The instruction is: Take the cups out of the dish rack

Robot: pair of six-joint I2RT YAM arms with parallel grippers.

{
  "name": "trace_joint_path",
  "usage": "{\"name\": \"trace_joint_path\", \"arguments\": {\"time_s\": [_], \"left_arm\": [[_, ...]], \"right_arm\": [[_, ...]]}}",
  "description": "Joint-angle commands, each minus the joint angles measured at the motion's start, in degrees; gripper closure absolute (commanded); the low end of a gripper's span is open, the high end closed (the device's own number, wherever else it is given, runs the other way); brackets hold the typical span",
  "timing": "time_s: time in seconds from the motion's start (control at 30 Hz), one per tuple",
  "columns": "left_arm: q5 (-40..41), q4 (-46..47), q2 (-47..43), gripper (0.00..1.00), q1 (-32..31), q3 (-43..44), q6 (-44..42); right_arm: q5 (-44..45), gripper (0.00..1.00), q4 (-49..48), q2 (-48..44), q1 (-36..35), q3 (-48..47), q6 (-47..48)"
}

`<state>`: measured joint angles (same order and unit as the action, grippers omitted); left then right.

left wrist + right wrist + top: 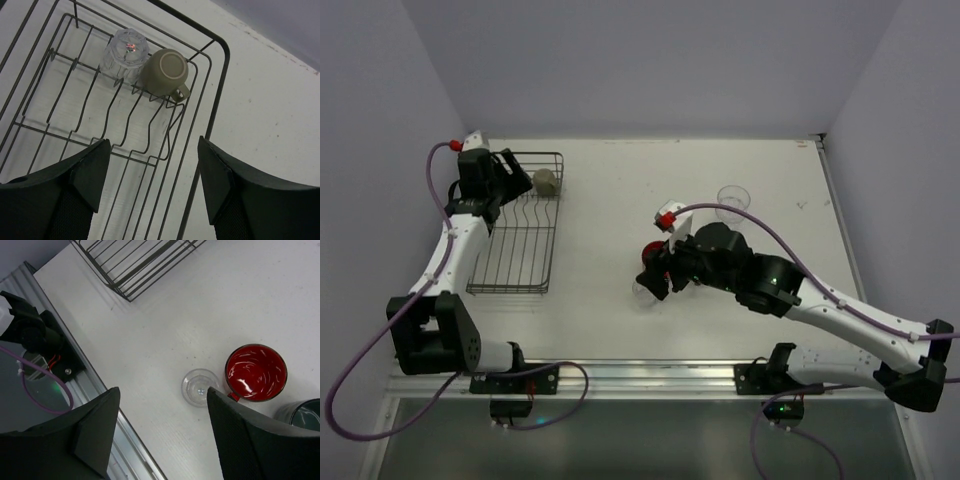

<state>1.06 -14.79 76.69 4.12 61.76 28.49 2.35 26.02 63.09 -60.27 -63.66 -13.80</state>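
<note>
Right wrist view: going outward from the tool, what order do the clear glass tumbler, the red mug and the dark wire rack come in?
1. Clear glass tumbler, on the table just ahead of the right tool.
2. Red handled mug, to the tumbler's right.
3. Dark wire dish rack, far off at the top.

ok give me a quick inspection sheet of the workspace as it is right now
surface: white table, faint specks
job's things: dish rack holds a tan cup and a clear tumbler, both upside down; on the table a red mug, a small clear cup, a dark green mug, a second clear tumbler
clutter: nothing seen
grippers: left gripper fingers apart, empty, over the rack; right gripper fingers apart, empty, over the small clear cup
cables: purple cables, one along each arm
surroundings: pale walls, metal rail at the near edge
</note>
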Motion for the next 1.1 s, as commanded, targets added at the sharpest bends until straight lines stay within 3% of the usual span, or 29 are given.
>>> {"name": "trace_joint_path", "arguments": {"time_s": [0.0,0.07,0.13,0.47,0.73,1.07], "left_arm": [[1.3,2.7,5.7,0.25,0.5,4.0,-1.2],[2.8,3.5,8.5,0.27,0.4,6.8,-1.3],[5.0,4.1,12.7,0.27,0.3,10.0,-2.3],[11.2,4.2,28.8,0.26,0.0,21.0,-7.2],[9.4,4.9,33.8,0.27,-0.1,25.3,-9.3],[10.5,4.3,39.2,0.38,-0.1,28.3,-10.5]], "right_arm": [[2.0,0.31,-6.2,-4.4,-0.2,5.3,-1.4],[3.2,0.43,-7.6,-5.8,-0.1,7.8,-1.9],[3.6,0.46,-8.6,-7.7,-0.1,9.4,-2.4],[2.6,0.47,-13.4,-8.5,0.2,14.1,-2.8],[1.9,0.47,-14.7,-5.9,0.3,13.7,-2.2],[4.7,0.45,-15.4,-4.8,0.4,12.2,-0.5]]}}
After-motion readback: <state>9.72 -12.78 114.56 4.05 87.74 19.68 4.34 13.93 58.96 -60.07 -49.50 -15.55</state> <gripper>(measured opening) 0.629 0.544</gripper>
